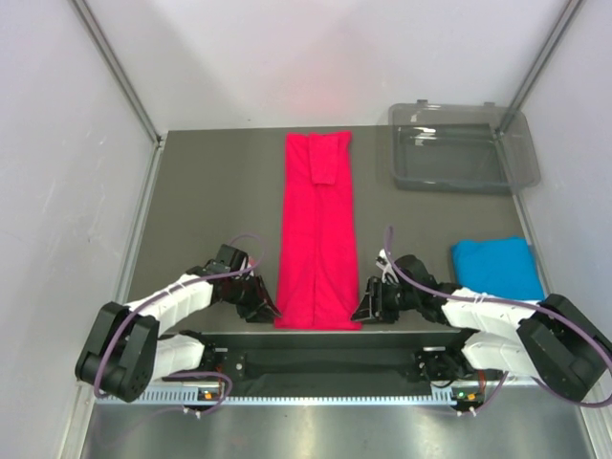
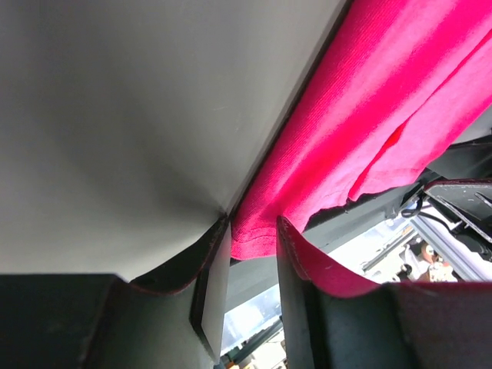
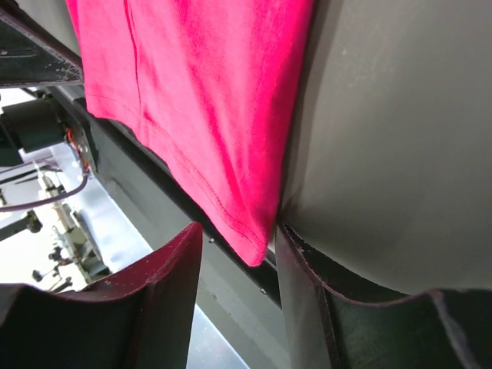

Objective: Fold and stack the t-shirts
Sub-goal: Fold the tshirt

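Note:
The crimson-pink t-shirt (image 1: 317, 229) lies folded into a long narrow strip down the middle of the table. The sky blue t-shirt (image 1: 496, 267) lies folded at the right. My left gripper (image 1: 272, 312) is at the strip's near left corner. In the left wrist view that gripper (image 2: 252, 250) is open, with the pink corner (image 2: 257, 234) between its fingers. My right gripper (image 1: 357, 313) is at the near right corner. In the right wrist view that gripper (image 3: 240, 250) is open, with the pink corner (image 3: 246, 223) between its fingers.
A clear grey plastic tray (image 1: 463, 146) stands at the back right of the table. White walls and metal posts close in the back and sides. The arm bases and a black rail run along the near edge (image 1: 325, 359).

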Controlling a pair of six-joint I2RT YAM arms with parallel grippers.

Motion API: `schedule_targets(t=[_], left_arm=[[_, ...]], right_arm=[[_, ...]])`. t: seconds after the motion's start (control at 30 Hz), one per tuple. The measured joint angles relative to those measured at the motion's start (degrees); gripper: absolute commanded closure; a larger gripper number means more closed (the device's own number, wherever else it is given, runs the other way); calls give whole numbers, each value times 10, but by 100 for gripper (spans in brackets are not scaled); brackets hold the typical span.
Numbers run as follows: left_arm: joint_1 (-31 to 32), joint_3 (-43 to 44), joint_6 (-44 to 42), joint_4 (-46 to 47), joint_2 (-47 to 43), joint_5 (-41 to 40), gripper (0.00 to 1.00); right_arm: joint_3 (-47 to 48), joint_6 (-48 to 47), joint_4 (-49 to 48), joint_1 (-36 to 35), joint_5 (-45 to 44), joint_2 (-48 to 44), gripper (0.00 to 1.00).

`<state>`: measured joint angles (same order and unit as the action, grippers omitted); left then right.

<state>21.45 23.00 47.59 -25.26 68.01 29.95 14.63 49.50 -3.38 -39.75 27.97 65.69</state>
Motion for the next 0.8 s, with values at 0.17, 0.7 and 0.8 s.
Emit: schedule_targets(t=[0.17, 0.7, 0.8], left_arm=[[0, -10, -4, 11, 3, 12, 79], [0, -28, 21, 24, -27, 19, 100], [0, -10, 23, 9, -41, 18, 100]], right_arm=[[-5, 7, -19, 0, 9, 9, 56], [-34, 22, -43, 0, 17, 11, 100], [-31, 20, -25, 0, 14, -8, 100]])
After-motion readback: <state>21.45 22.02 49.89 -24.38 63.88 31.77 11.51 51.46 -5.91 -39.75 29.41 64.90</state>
